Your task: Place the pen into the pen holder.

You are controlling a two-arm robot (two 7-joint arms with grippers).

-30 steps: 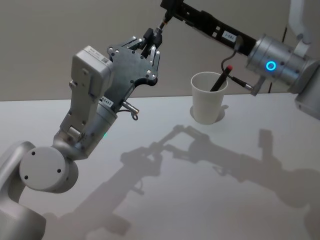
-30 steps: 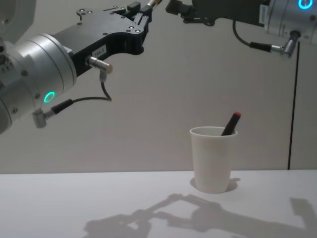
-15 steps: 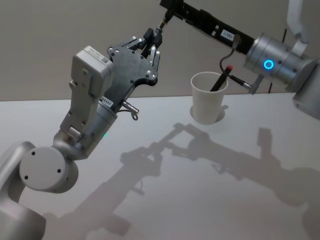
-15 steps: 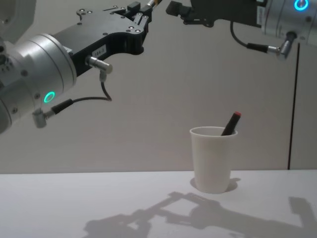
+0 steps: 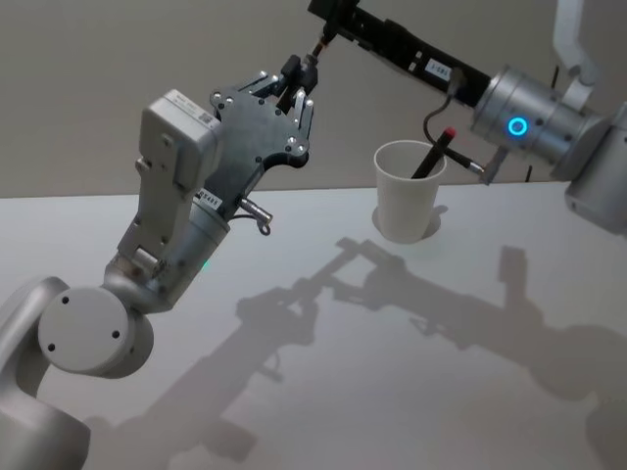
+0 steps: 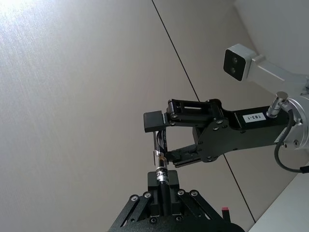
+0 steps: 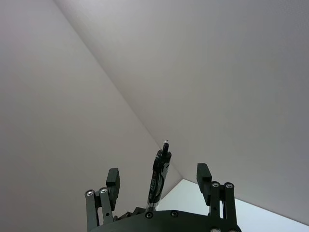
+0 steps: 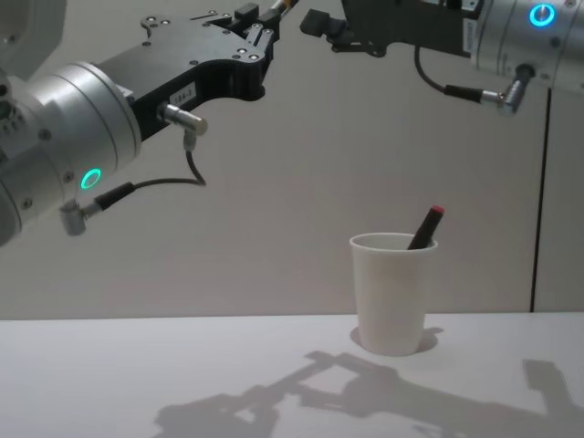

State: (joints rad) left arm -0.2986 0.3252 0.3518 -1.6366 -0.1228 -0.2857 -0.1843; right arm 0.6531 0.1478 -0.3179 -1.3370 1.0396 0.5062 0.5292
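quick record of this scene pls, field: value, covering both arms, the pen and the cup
left end effector: raised high above the table, shut on pen
right end effector: raised, open, fingers either side of that pen's free end
pen holder: white cup, upright on table
already in holder: red-tipped pen, leaning on rim
held pen: not yet in holder

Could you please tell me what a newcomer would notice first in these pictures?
Both arms meet high above the table: the left gripper is shut on a pen, whose upper end stands inside the open right gripper. Below, toward the table's right, the white pen holder has a red-capped pen leaning in it.
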